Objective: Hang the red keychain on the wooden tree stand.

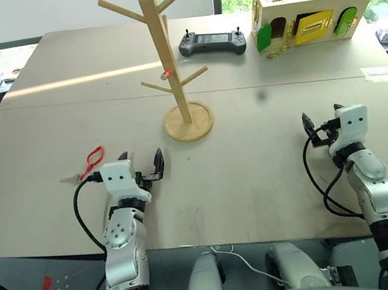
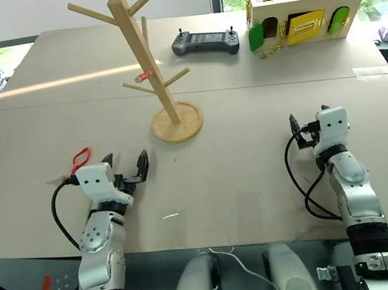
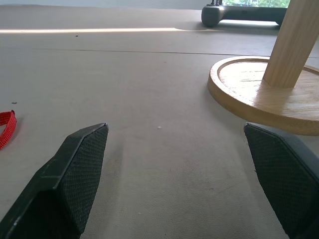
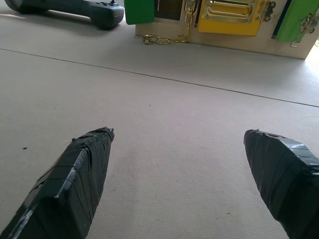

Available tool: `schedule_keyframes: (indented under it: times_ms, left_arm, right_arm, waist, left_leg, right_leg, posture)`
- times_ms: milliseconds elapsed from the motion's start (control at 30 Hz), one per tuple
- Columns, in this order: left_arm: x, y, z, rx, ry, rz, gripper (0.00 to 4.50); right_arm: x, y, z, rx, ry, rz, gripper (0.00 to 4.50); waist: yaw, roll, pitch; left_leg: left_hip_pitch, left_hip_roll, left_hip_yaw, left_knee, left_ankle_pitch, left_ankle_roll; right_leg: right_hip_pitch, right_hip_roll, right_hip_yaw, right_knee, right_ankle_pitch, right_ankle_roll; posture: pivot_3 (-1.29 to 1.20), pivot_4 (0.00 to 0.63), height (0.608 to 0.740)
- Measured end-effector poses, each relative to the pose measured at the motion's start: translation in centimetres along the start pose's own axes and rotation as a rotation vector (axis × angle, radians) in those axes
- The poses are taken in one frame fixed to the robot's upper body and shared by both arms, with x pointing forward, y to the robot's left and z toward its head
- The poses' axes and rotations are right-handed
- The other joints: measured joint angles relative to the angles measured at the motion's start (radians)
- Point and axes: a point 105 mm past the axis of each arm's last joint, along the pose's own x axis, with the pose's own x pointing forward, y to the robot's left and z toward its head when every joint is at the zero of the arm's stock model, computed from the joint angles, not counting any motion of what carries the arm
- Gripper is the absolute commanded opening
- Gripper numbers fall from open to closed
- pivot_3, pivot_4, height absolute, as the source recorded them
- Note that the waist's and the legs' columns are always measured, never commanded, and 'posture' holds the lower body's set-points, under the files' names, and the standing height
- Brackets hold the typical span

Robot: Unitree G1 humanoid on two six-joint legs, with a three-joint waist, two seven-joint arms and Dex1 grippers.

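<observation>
left gripper (image 1: pixel 142 164) jaws were wide apart, nothing between them, hovering low over the worktop (image 1: pixel 255 149). its fingers (image 3: pixel 79 174) were black wedge shapes with a fine cross-hatch rubber texture. right gripper (image 1: pixel 323 122) jaws were also spread, empty; its fingers (image 4: pixel 82 174) were black wedges wrapped in smooth tape, wrinkled at the tips.

the red keychain (image 1: pixel 92 160) lay flat on the worktop just beside the left gripper, on its outer left side, not touching it: a thin woven red loop, with a small pale key at its near-left end. in the left wrist view only a bit of the red weave showed at the frame edge.

the wooden tree stand (image 1: pixel 169 67) stood upright ahead of the left gripper, toward centre: light-wood square post, slanted peg branches, round disc base with a raised lip. a small red mark sat on the post mid-height. bare worktop lay between jaws and base.

worktop was matte beige board, with a seam line running across it; the near edge ran under both forearms. there was wide open space between the two arms.

far side: a dark grey handheld controller (image 1: pixel 211 42), and a pale wooden box (image 1: pixel 310 12) with green and yellow doors, brass latch and chain. no readable writing.
</observation>
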Motion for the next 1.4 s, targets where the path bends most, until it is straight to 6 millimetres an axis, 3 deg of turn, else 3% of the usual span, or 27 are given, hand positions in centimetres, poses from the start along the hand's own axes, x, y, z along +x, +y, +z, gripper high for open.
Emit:
schedule_keyframes:
  times_ms: [800,867,933,1067,1100,1200,1400]
  left_arm:
    - [0.5,-0.3,0.4,-0.001,-0.015,-0.01,4.5]
    - [0.5,-0.3,0.4,-0.001,-0.015,-0.011,4.5]
    - [0.5,-0.2,0.4,-0.001,-0.012,-0.009,4.5]
    - [0.5,0.3,0.4,0.009,-0.005,-0.019,4.5]
    - [0.4,1.1,0.5,0.015,0.003,-0.025,4.5]
    - [0.1,2.7,1.0,0.02,0.002,-0.029,4.5]
    - [-0.7,6.6,1.7,0.07,0.028,-0.038,4.5]
  right_arm:
    - [0.0,0.4,-0.1,0.027,0.011,0.051,4.47]
    - [-0.4,1.3,0.2,0.033,0.001,0.148,4.47]
    - [-2.0,3.8,1.3,0.03,-0.047,0.351,4.47]
    - [-7.2,8.5,2.7,-0.004,-0.068,0.828,4.47]
    - [-9.1,8.9,2.7,-0.048,-0.058,0.974,4.47]
    - [-10.5,8.9,2.6,-0.1,-0.052,1.103,4.47]
    - [-10.3,8.7,2.9,-0.139,-0.08,1.241,4.47]
  waist:
    - [0.0,0.0,0.0]
    - [0.0,0.0,0.0]
    - [0.0,0.0,0.0]
    - [0.001,0.0,0.0]
    - [0.001,0.0,0.0]
    - [-0.004,0.0,0.0]
    - [-0.002,-0.001,0.0]
  left_leg:
    - [0.0,0.0,0.0,0.0,0.0,0.0]
    - [0.0,0.0,0.0,0.0,0.0,0.0]
    - [0.0,0.0,-0.001,-0.001,0.0,0.0]
    - [0.0,0.0,-0.001,0.0,0.0,0.0]
    - [0.0,0.0,-0.001,0.0,0.0,0.0]
    - [0.004,0.001,0.0,0.0,0.0,0.0]
    - [0.005,0.001,0.0,0.0,0.0,0.0]
  right_leg:
    - [0.0,0.0,0.0,0.0,0.0,0.0]
    - [0.0,0.0,0.0,0.0,0.0,0.0]
    - [0.0,0.0,-0.001,-0.001,0.0,0.0]
    - [0.001,0.0,-0.001,-0.002,0.0,0.0]
    - [0.002,0.0,-0.001,-0.002,0.0,0.0]
    - [0.003,0.0,0.0,-0.001,0.0,0.0]
    - [0.004,0.0,0.0,-0.001,0.0,0.0]
  posture:
    - [0.0,0.15,0.74]
    - [0.0,0.15,0.74]
    - [0.0,0.15,0.74]
    - [0.0,0.15,0.74]
    - [0.0,0.15,0.74]
    - [0.0,0.15,0.74]
    - [0.0,0.15,0.74]
